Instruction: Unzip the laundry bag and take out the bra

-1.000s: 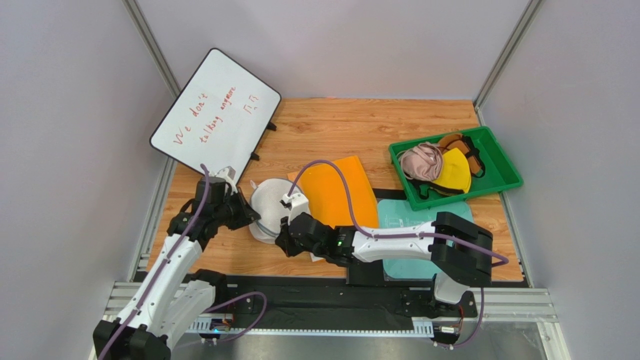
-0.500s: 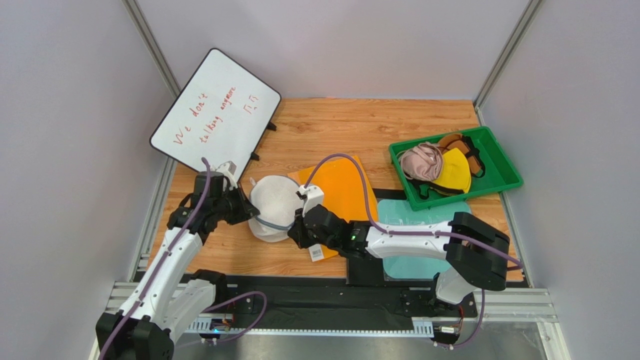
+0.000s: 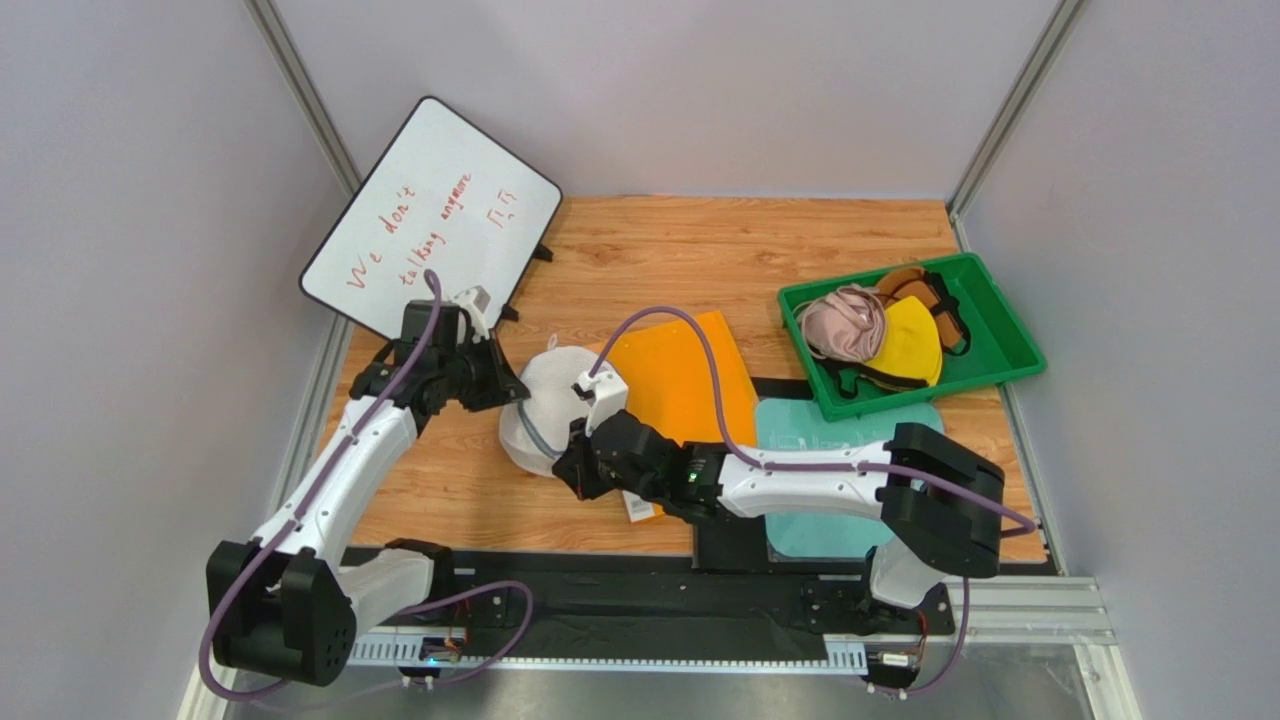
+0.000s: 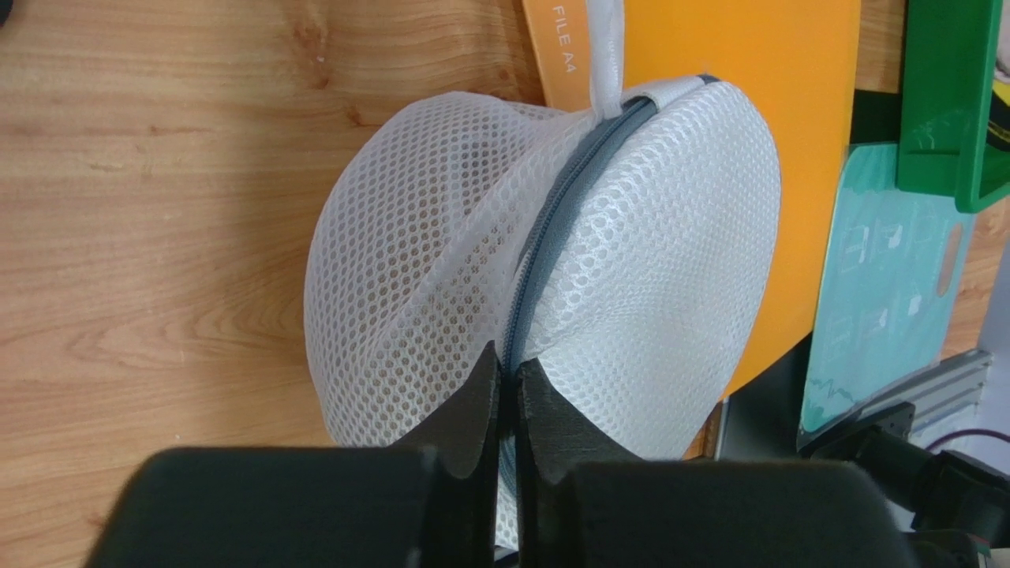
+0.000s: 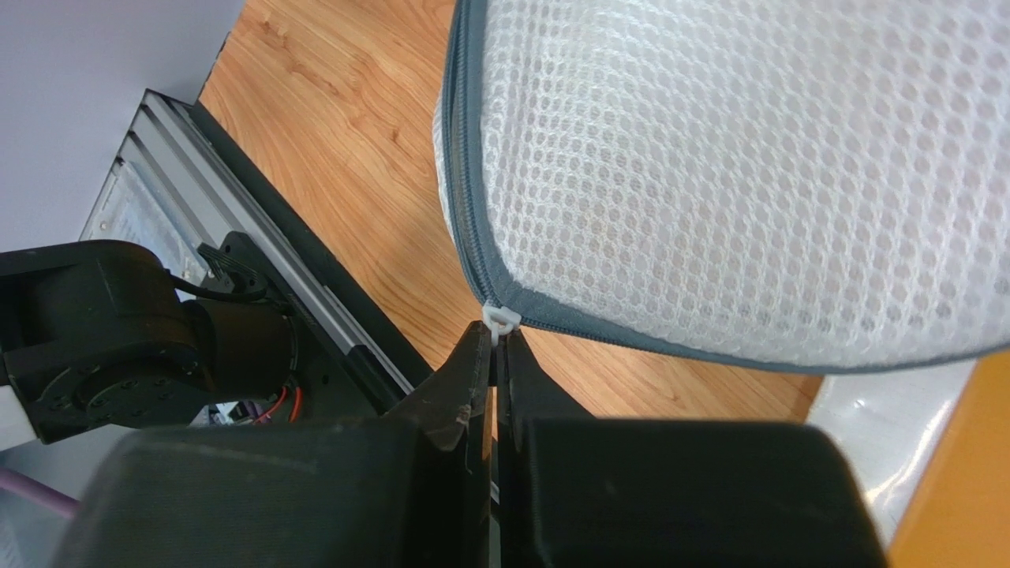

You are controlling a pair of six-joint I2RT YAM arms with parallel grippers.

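Note:
The laundry bag (image 3: 544, 413), a white mesh drum with a grey zipper rim (image 4: 557, 225), is held tilted above the wooden table between both grippers. My left gripper (image 3: 519, 393) is shut on the zipper seam at the bag's left edge (image 4: 512, 376). From the near side, my right gripper (image 3: 567, 468) is shut on the small white zipper pull (image 5: 500, 316), just under the bag's rim (image 5: 468, 225). The zipper looks closed along the stretch in view. The bra is hidden; nothing of it shows through the mesh.
An orange folder (image 3: 684, 383) lies right of the bag, with a teal mat (image 3: 842, 435) beside it. A green tray (image 3: 1007, 353) at the right holds pink, yellow and brown garments. A whiteboard (image 3: 428, 225) leans at the far left.
The left arm has swung farther from the bases, carrying the bag's edge with it. The bag has shifted and tilted, and the right gripper has stayed shut on the zipper pull.

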